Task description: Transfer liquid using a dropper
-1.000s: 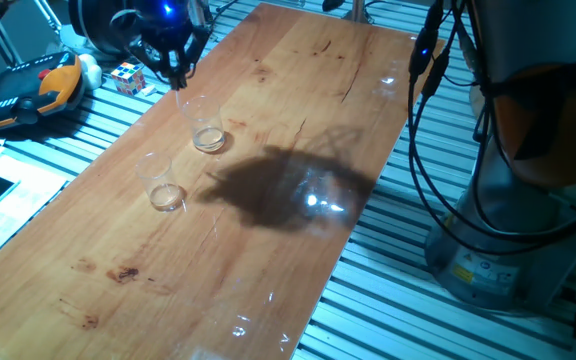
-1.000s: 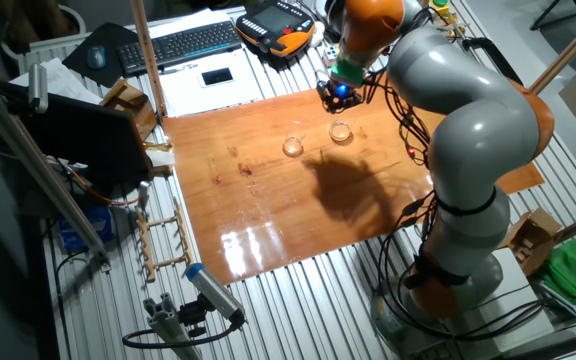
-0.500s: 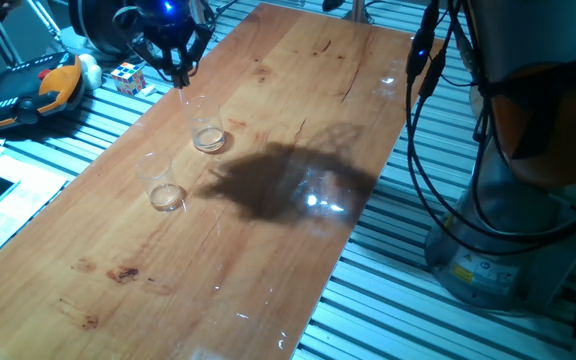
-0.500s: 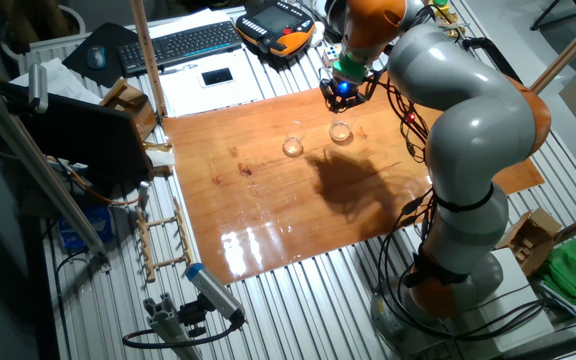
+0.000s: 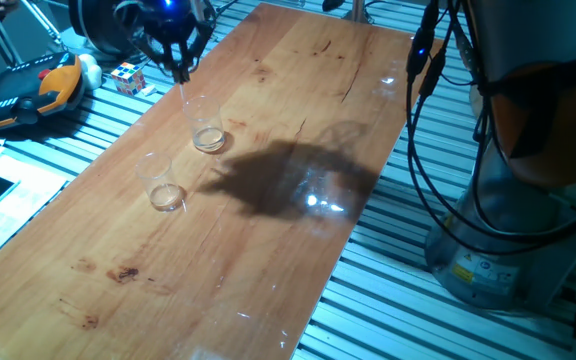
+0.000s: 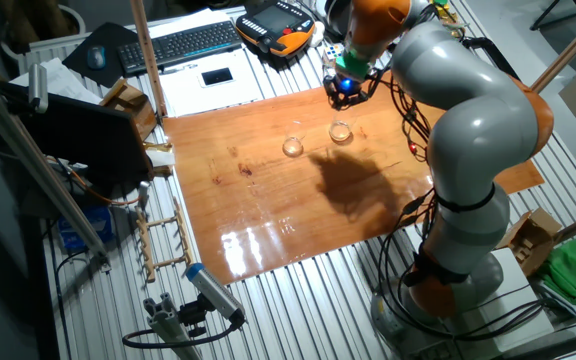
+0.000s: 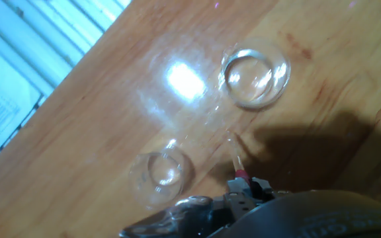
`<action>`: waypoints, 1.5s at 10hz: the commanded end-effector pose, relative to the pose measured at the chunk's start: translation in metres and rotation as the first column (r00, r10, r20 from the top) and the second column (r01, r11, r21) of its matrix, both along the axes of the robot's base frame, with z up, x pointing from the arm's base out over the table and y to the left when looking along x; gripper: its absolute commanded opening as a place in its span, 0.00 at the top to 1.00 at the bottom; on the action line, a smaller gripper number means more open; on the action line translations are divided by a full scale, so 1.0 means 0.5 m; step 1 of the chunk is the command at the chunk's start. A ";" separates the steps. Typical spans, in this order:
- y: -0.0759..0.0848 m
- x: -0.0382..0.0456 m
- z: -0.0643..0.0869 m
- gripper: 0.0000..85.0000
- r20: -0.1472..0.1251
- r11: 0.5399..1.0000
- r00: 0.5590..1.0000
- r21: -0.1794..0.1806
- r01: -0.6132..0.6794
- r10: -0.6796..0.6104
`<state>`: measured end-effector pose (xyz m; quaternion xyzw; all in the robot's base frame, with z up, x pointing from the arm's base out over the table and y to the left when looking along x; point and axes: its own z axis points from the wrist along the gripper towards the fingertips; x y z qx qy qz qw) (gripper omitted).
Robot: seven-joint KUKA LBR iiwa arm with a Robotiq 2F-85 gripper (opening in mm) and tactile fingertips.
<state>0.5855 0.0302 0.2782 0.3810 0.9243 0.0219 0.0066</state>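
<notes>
Gripper [image 5: 179, 70] pinches slender clear dropper [image 7: 235, 157] above 2 round glass tumblers [image 7: 254, 76].

One fixed view looks down along my table [image 5: 268, 230] from a near corner. The other sits high and far back. My hand view stares straight down, close, sharing both glasses [image 7: 253, 76].

The tool [image 5: 179, 68] holds the dropper [image 5: 182, 90] above a glass tumbler [image 5: 206, 127].
</notes>
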 end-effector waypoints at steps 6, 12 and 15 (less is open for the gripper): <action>-0.059 0.022 -0.047 0.99 0.013 0.999 0.999 -0.010 0.051 -0.051; -0.067 0.052 -0.117 0.99 -0.016 0.996 0.997 0.038 0.081 -0.080; -0.073 0.056 -0.135 0.99 -0.018 0.996 0.996 0.046 0.082 -0.082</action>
